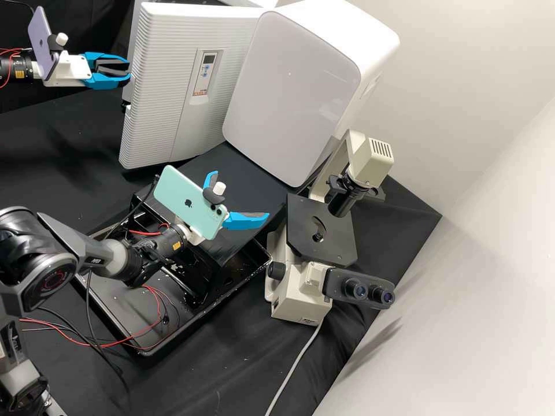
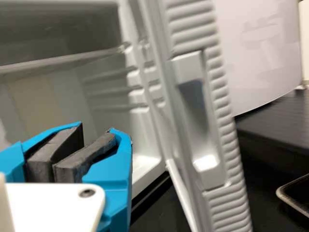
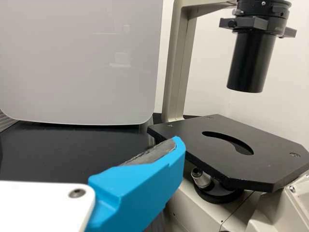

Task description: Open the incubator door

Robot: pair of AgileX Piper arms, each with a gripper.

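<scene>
My left gripper (image 1: 129, 70) is at the upper left, its fingertips by the outer edge of the ribbed white incubator door (image 1: 159, 98). In the left wrist view, the left gripper (image 2: 99, 129) is narrowly open, nothing between its pads, in front of the incubator's shelved interior (image 2: 43, 101). The door (image 2: 224, 164) stands ajar beside it, a recessed grip (image 2: 195, 116) in its edge. My right gripper (image 1: 241, 194) stands wide open and empty, well in front of the door; one finger of the right gripper (image 3: 140, 183) shows near the microscope stage.
A white rounded device (image 1: 295, 92) stands right of the door. The microscope (image 1: 324, 231) is right of my right gripper, its stage (image 3: 227, 150) close by. Beneath the right arm lies a black tray (image 1: 124, 306) with cables, beside a black platform (image 1: 243, 167).
</scene>
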